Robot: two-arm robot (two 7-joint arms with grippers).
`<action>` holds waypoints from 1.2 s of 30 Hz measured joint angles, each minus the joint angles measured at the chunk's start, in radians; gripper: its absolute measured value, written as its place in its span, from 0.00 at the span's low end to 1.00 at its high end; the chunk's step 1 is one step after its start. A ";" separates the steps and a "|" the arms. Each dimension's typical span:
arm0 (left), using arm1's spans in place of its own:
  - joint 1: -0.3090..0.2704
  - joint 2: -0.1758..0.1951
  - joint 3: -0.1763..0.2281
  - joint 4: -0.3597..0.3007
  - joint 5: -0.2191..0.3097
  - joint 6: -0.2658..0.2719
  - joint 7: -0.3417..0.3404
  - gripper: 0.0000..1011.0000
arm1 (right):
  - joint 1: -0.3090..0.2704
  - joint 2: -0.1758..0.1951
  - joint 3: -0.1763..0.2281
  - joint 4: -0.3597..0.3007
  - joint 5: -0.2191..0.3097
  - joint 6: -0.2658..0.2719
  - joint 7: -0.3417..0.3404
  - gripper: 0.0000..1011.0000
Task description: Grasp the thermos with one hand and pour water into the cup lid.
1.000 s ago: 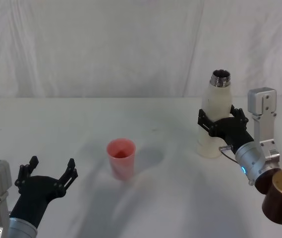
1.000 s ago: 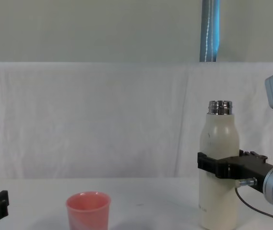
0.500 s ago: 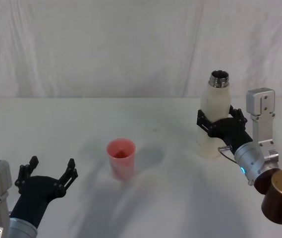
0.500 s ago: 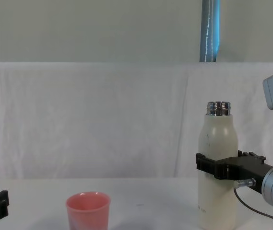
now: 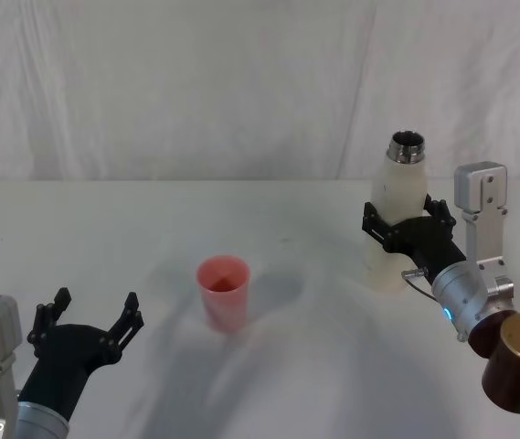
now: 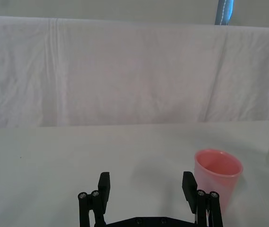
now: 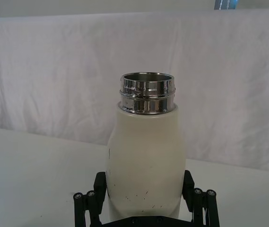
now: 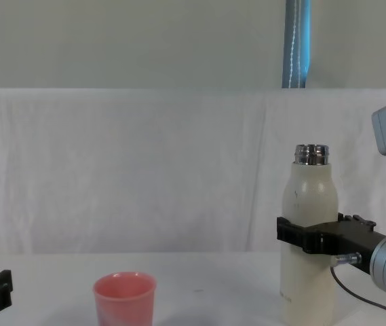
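Thermos [image 5: 397, 215], smooth cream cylinder, steel neck

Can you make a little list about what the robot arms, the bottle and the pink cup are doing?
thermos: upright, open silver neck, on the robot's right side
right end effector: open around the thermos's middle
cup: pink, upright on the table, left of the thermos, not touching it
left end effector: open, holding nothing, near the front edge, left of the cup
pouring: over
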 joint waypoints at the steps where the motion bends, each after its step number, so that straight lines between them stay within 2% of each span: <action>1: 0.000 0.000 0.000 0.000 0.000 0.000 0.000 0.99 | 0.000 0.000 0.000 0.000 0.000 0.000 0.000 0.99; 24: 0.000 0.000 0.000 0.000 0.000 0.000 0.000 0.99 | 0.000 0.000 0.000 0.000 0.001 0.001 0.001 0.99; 36: 0.000 0.000 0.000 0.000 0.000 0.000 0.000 0.99 | -0.022 0.002 0.011 -0.018 0.015 0.013 0.006 0.99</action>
